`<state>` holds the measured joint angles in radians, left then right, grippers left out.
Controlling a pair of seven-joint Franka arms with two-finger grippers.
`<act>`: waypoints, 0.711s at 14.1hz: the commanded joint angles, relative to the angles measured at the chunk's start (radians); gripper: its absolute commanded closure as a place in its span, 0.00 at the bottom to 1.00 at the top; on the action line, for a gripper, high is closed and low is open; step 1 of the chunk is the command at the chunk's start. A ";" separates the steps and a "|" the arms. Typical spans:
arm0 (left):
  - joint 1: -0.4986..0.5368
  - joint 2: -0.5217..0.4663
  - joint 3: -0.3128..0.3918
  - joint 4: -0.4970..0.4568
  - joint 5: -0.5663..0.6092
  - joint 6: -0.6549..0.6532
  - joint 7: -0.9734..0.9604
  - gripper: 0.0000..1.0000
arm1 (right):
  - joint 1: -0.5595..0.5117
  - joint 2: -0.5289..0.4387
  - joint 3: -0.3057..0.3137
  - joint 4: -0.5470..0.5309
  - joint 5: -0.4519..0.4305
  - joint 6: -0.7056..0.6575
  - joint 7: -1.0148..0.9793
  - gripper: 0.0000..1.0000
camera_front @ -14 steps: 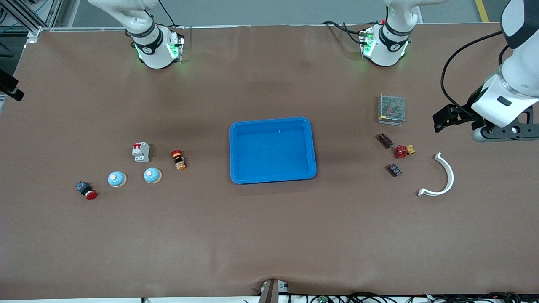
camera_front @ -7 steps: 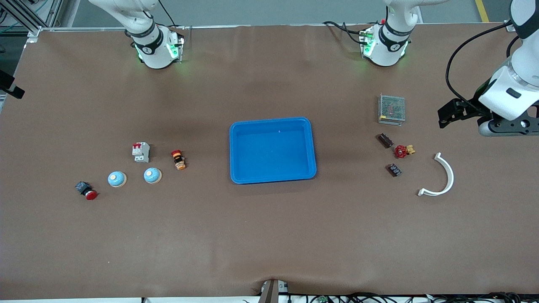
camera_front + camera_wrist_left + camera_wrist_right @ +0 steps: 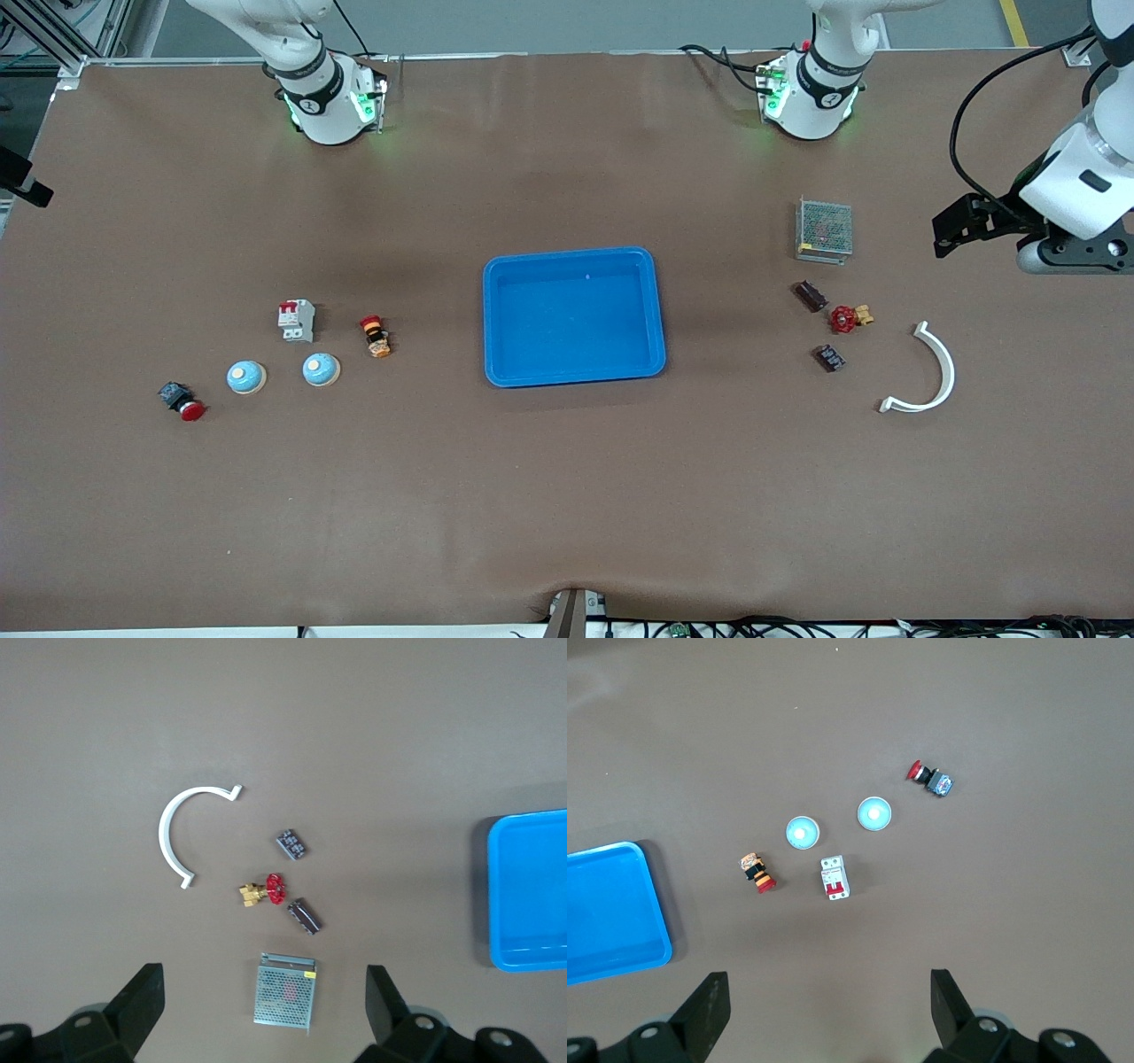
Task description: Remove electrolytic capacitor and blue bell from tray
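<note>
We see a brown tabletop (image 3: 567, 496) with a shallow blue plastic tray (image 3: 573, 316) at its middle, nothing in it. Toward the left arm's end lie a dark cylindrical capacitor (image 3: 810, 295), a red-handled brass valve (image 3: 848, 318) just beside it, a small dark terminal block (image 3: 829, 358) nearer the front camera, a grey perforated metal box (image 3: 824, 229) nearer the bases, and a white curved plastic clip (image 3: 930, 372). Toward the right arm's end sit two pale blue domed bells (image 3: 246, 377) (image 3: 320, 369) side by side, a white circuit breaker with a red switch (image 3: 298, 320), a small orange and red push-button part (image 3: 375, 336), and a red mushroom-head button on a black body (image 3: 182, 401). The left pincer (image 3: 261, 1010) hangs high over the tabletop at the left arm's end, near the metal box, its fingers spread wide and holding nothing. The right pincer (image 3: 828, 1010) hangs high over the bells and breaker, out of the front view, likewise spread wide and empty. Neither the capacitor nor a bell lies in the tray.
</note>
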<state>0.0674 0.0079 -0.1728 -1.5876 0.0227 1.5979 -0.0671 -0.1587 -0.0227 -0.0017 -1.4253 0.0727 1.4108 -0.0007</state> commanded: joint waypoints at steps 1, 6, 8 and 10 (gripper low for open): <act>-0.023 -0.068 0.059 -0.067 -0.061 -0.003 0.030 0.00 | -0.016 -0.002 0.009 0.006 0.013 -0.007 -0.015 0.00; -0.023 -0.091 0.050 -0.080 -0.053 -0.006 0.030 0.00 | -0.016 -0.002 0.009 0.006 0.013 -0.010 -0.016 0.00; -0.026 -0.088 0.047 -0.075 -0.044 -0.007 0.020 0.00 | -0.016 -0.002 0.009 0.006 0.012 -0.010 -0.016 0.00; -0.021 -0.086 0.042 -0.069 -0.032 -0.009 0.023 0.00 | -0.016 -0.002 0.009 0.006 0.012 -0.010 -0.016 0.00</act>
<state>0.0479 -0.0578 -0.1307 -1.6452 -0.0209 1.5960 -0.0530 -0.1588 -0.0227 -0.0017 -1.4253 0.0727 1.4108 -0.0043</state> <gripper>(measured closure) 0.000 0.000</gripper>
